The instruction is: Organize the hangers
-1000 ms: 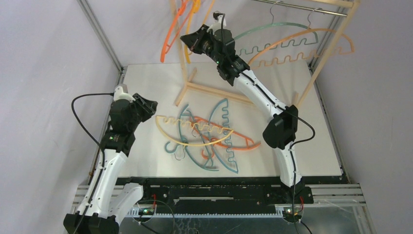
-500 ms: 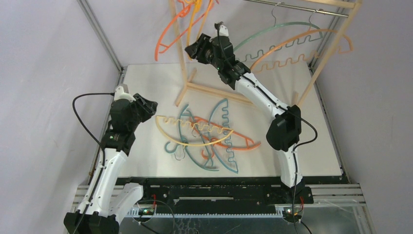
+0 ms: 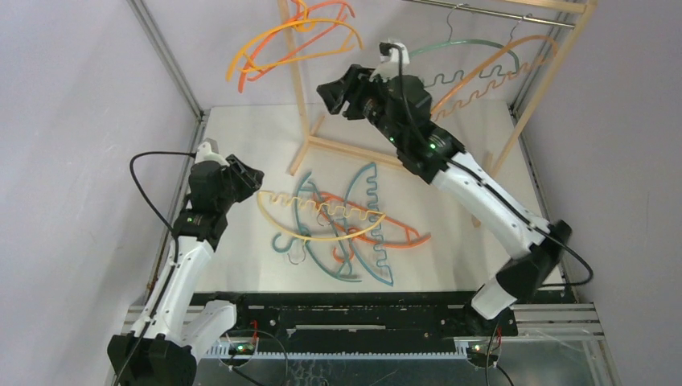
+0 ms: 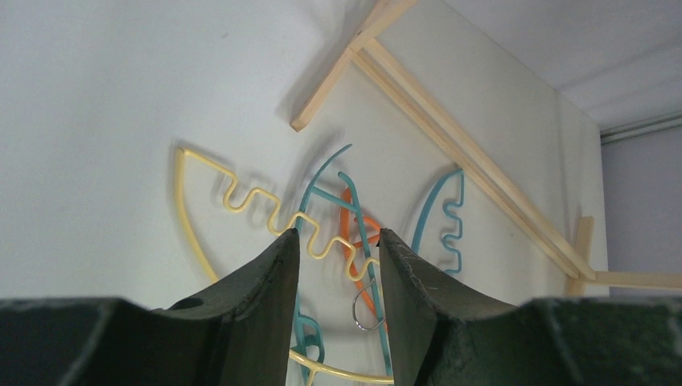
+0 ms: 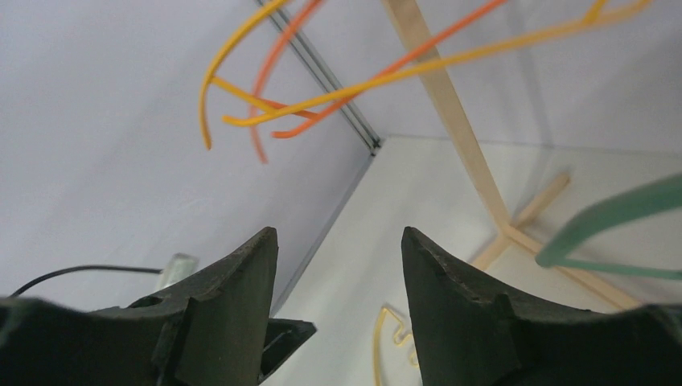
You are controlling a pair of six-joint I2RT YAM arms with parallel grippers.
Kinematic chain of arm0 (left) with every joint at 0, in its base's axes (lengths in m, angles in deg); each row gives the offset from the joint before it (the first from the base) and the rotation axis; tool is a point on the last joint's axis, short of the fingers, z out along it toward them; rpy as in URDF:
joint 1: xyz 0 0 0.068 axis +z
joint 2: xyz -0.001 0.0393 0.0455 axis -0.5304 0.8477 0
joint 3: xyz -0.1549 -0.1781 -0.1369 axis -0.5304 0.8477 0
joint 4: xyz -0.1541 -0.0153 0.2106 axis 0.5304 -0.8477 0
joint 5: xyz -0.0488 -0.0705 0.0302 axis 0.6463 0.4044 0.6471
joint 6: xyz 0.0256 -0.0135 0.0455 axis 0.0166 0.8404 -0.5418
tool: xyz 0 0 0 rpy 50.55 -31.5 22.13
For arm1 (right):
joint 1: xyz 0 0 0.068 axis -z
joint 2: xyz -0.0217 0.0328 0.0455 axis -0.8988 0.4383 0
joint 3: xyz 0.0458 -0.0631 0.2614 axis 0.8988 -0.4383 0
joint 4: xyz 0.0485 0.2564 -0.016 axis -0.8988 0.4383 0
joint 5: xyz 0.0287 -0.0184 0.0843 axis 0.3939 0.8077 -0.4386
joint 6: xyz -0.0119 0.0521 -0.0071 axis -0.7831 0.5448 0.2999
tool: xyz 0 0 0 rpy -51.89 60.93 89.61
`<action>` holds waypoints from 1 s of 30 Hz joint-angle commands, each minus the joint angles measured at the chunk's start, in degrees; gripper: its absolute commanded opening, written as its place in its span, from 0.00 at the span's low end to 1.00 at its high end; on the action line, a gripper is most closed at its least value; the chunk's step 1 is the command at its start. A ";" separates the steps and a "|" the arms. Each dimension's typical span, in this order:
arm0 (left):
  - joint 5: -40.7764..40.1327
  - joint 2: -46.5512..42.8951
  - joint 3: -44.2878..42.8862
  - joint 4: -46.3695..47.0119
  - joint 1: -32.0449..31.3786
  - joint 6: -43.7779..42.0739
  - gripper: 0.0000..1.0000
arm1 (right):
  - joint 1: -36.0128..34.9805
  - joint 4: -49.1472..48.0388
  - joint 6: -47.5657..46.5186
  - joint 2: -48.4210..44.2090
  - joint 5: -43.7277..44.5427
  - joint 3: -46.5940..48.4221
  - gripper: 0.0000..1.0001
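Observation:
Several hangers lie tangled mid-table: a yellow hanger point(image 3: 322, 217) with a wavy bar on top, teal hangers point(image 3: 366, 189) and an orange hanger point(image 3: 402, 237) under it. My left gripper point(image 3: 253, 178) is open beside the yellow hanger's left end. In the left wrist view the wavy yellow bar point(image 4: 241, 201) shows beyond the open left gripper point(image 4: 338, 235), with nothing between the fingers. Orange and yellow hangers point(image 3: 297, 36) hang at the rack's left end, teal and orange ones point(image 3: 474, 60) at its right. My right gripper point(image 3: 336, 95) is open and empty, raised between them, seen also in the right wrist view point(image 5: 338, 233).
The pale wooden rack stands at the back: its left post point(image 3: 296, 80), metal rod point(image 3: 499, 12) and floor bars point(image 3: 354, 149). A metal frame pole point(image 3: 165, 56) runs along the left wall. A black cable point(image 3: 149, 193) loops beside the left arm.
My right gripper opened and let go at the rack's left end, then drew back to the right. The orange and yellow hangers there swung up and left. The left gripper crept slightly toward the pile.

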 commanded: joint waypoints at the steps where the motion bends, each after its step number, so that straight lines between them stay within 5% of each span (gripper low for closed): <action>1: 1.69 1.56 0.82 3.39 0.57 1.08 0.47 | -2.11 -2.02 -8.21 -7.34 2.82 -3.26 0.66; 7: 3.50 3.11 1.81 1.10 0.53 4.58 0.51 | -3.97 -0.20 -16.13 -14.81 -0.36 -6.05 0.68; 18: 1.03 -1.44 11.86 -9.42 0.31 13.69 0.45 | -3.96 20.18 -20.89 -20.78 -25.31 -11.51 0.68; 26: 1.13 -1.28 15.79 -7.19 0.34 20.03 0.44 | -5.71 38.44 -33.78 -11.71 -35.98 -11.10 0.66; 30: -0.13 -1.53 14.96 -7.04 0.33 20.60 0.44 | -8.52 35.10 -37.31 -8.83 -33.50 -16.54 0.66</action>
